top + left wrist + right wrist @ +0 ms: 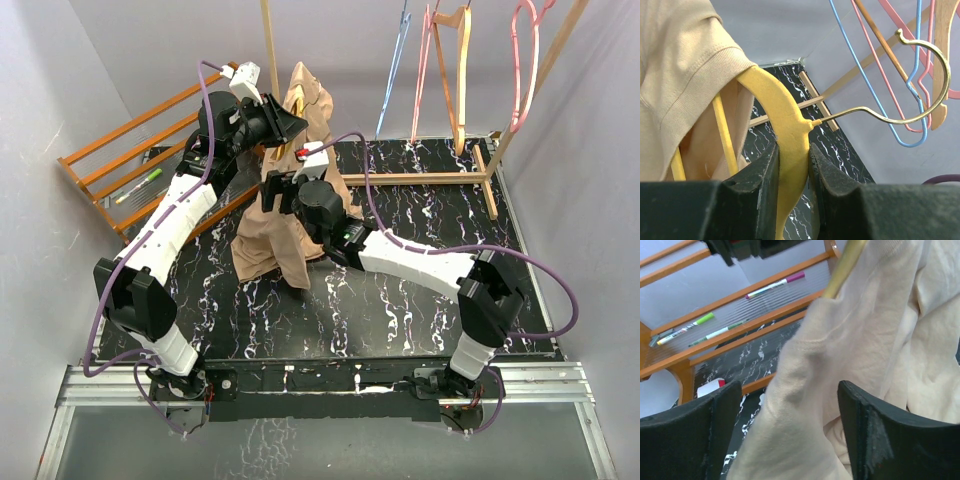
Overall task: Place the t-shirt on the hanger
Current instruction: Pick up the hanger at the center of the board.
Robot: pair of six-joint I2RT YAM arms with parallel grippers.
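From above, I see the t-shirt [285, 235] hanging in a bunch over the table [400, 300]. The left gripper [292, 125] is up at its top and the right gripper [272, 188] is at its side.

In the left wrist view, the fingers [760, 175] pinch the yellow hanger [785, 120] near its hook. One end is tucked under the shirt's edge.

In the right wrist view, the fingers [690, 435] are spread wide, with cloth between them.

I think I should hold the hanger steady, grab the cloth gently and pull it slowly over the bare end.
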